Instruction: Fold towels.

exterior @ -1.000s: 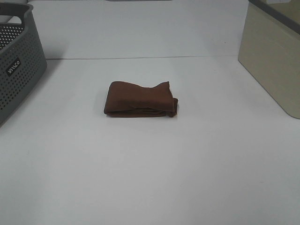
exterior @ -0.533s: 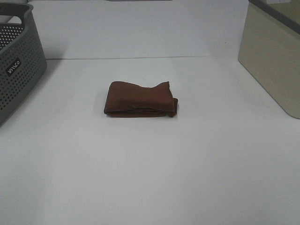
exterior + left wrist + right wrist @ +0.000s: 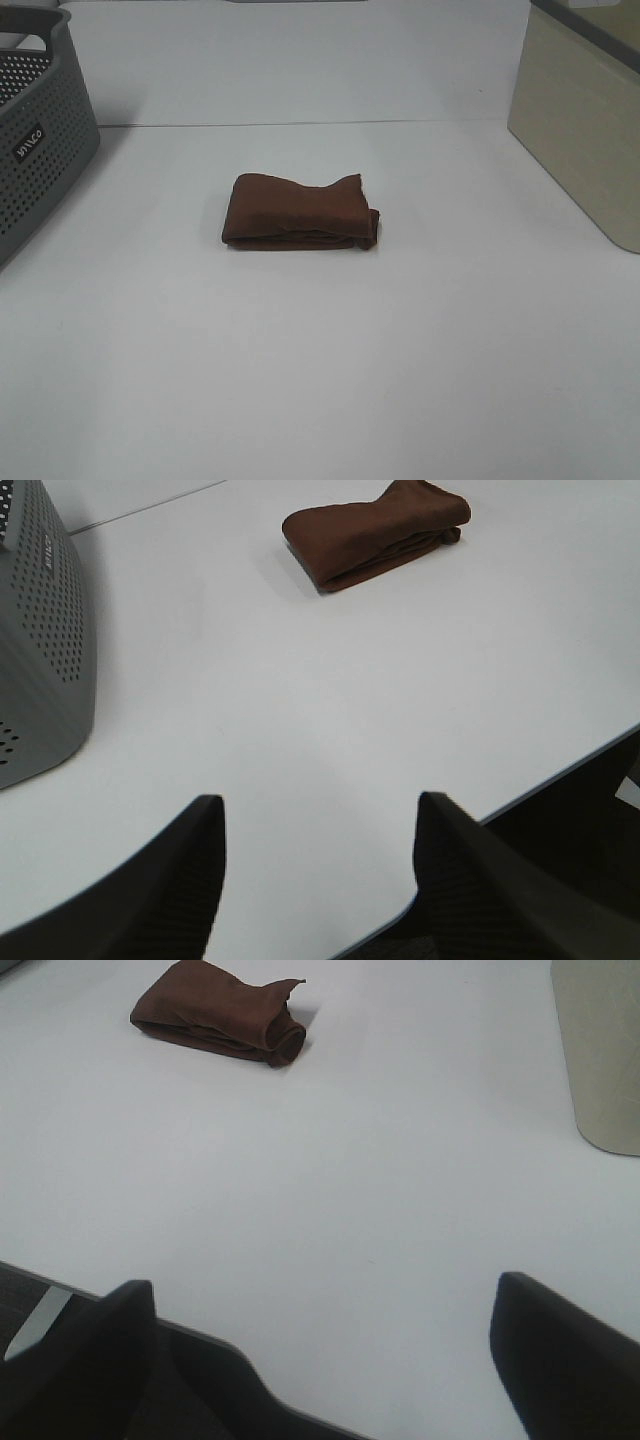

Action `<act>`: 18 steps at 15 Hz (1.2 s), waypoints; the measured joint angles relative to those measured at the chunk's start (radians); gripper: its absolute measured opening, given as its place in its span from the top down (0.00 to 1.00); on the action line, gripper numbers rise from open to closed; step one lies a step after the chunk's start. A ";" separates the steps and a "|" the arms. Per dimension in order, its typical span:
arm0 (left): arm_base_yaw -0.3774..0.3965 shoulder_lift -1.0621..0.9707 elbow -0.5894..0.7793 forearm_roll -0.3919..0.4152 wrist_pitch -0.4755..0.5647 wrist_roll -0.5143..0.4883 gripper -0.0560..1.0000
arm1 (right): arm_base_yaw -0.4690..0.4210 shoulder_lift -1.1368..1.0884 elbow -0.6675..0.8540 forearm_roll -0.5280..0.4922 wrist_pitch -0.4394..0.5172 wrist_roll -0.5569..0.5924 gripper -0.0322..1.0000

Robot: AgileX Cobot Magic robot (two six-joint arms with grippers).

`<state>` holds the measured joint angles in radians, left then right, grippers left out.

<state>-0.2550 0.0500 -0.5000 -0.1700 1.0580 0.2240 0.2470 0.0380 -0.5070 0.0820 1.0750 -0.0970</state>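
Near the middle of the white table (image 3: 320,380) lies the reddish-brown towel (image 3: 298,211), folded into a compact bundle, with a grey perforated basket (image 3: 35,140) well off to its left and a beige bin (image 3: 585,130) well off to its right. Both grippers hang back at the table's near edge, well apart from the towel — the left gripper (image 3: 318,865) with its jaws parted and empty, the right gripper (image 3: 325,1350) spread wider, also empty.
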 joint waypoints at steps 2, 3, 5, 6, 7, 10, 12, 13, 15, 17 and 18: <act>0.002 0.000 0.000 0.000 -0.001 0.000 0.43 | -0.003 0.000 0.000 0.002 0.000 0.000 0.15; 0.018 0.000 0.000 0.000 -0.001 0.000 0.43 | -0.026 0.000 0.000 0.004 0.000 0.000 0.15; 0.097 0.000 0.000 0.000 -0.001 0.000 0.43 | -0.123 0.000 0.000 0.008 0.000 0.000 0.15; 0.142 0.000 0.000 0.000 -0.001 0.000 0.43 | -0.174 0.000 0.000 0.008 0.000 0.000 0.15; 0.184 0.000 0.000 0.000 -0.001 0.000 0.43 | -0.217 0.000 0.000 0.009 0.000 0.000 0.15; 0.248 -0.008 0.000 0.000 -0.001 0.000 0.43 | -0.261 0.000 0.000 0.009 0.000 0.000 0.15; 0.250 -0.048 0.000 0.000 -0.002 0.000 0.43 | -0.261 0.000 0.000 0.009 0.000 0.000 0.15; 0.250 -0.054 0.000 0.000 -0.002 0.001 0.43 | -0.261 0.000 0.000 0.009 0.000 0.000 0.15; 0.250 -0.054 0.000 0.000 -0.002 0.001 0.43 | -0.261 -0.013 0.000 0.009 -0.001 0.000 0.15; 0.250 -0.054 0.000 0.000 -0.002 0.001 0.43 | -0.261 -0.041 0.001 0.010 -0.002 0.000 0.15; 0.250 -0.054 0.000 0.000 -0.002 0.001 0.43 | -0.261 -0.044 0.001 0.011 -0.002 0.000 0.15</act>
<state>-0.0050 -0.0040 -0.5000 -0.1700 1.0560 0.2250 -0.0140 -0.0060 -0.5060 0.0930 1.0730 -0.0970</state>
